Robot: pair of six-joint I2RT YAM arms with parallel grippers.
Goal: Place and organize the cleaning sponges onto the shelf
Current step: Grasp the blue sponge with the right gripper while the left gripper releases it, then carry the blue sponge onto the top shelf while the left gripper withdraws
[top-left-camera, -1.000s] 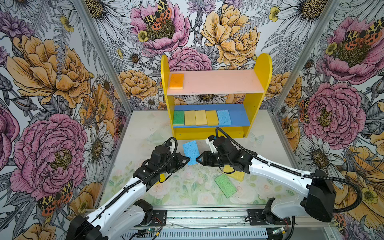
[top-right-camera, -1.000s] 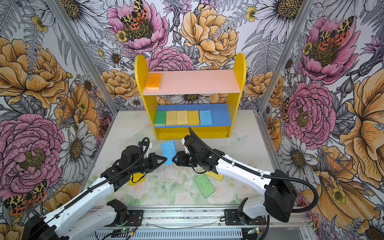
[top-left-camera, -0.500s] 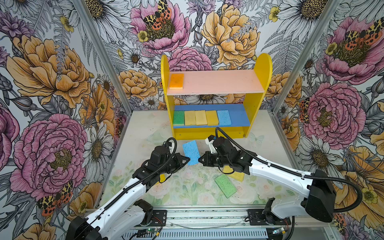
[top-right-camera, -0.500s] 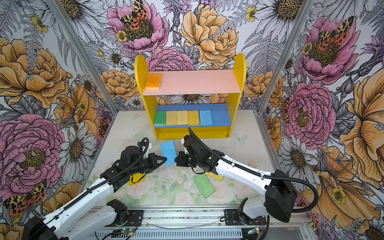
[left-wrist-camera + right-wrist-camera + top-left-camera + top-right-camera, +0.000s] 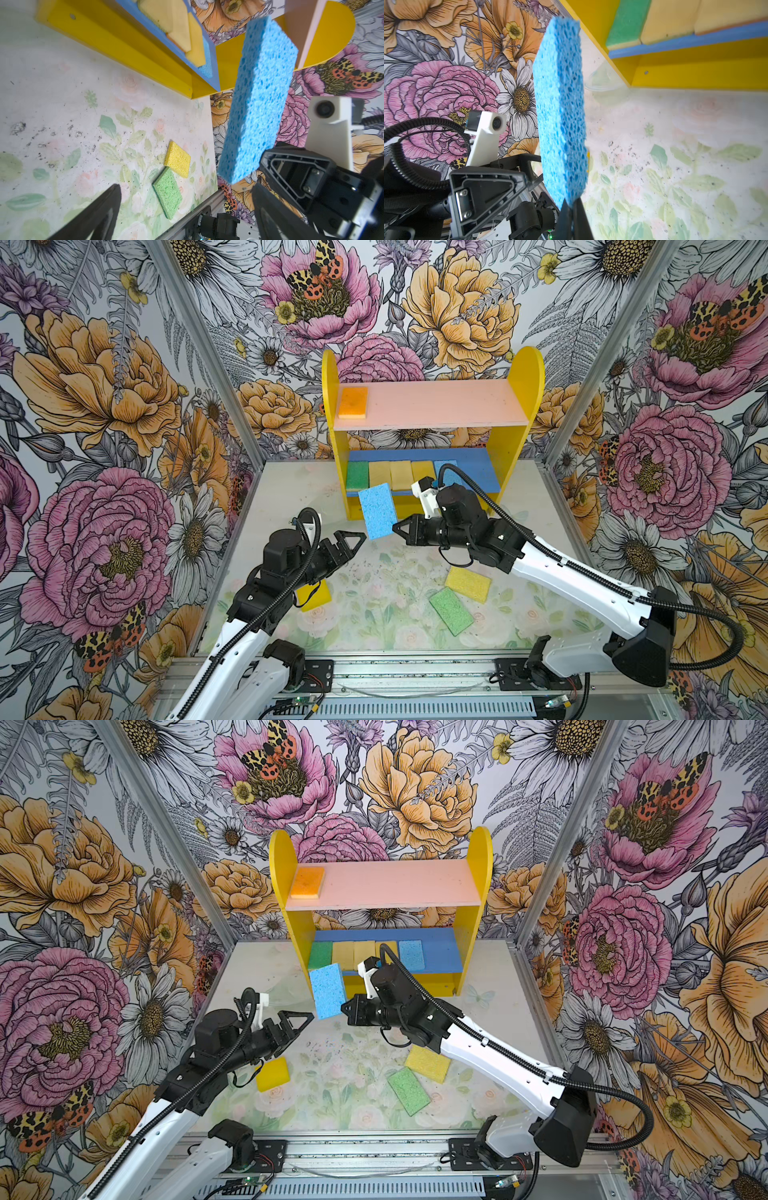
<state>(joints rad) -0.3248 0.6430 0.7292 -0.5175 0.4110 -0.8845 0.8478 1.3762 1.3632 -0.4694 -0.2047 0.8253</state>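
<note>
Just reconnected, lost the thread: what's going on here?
The right gripper is shut on a blue sponge, holding it up off the table in front of the shelf. The left gripper stands open close beside it. A row of five sponges lies on the blue lower board, an orange sponge lies on the pink board, and three loose sponges wait on the table.

A pale floral-printed desk carries scattered dark specks. Bold flower-patterned wall panels enclose it. A silver aluminium rail fronts it.
</note>
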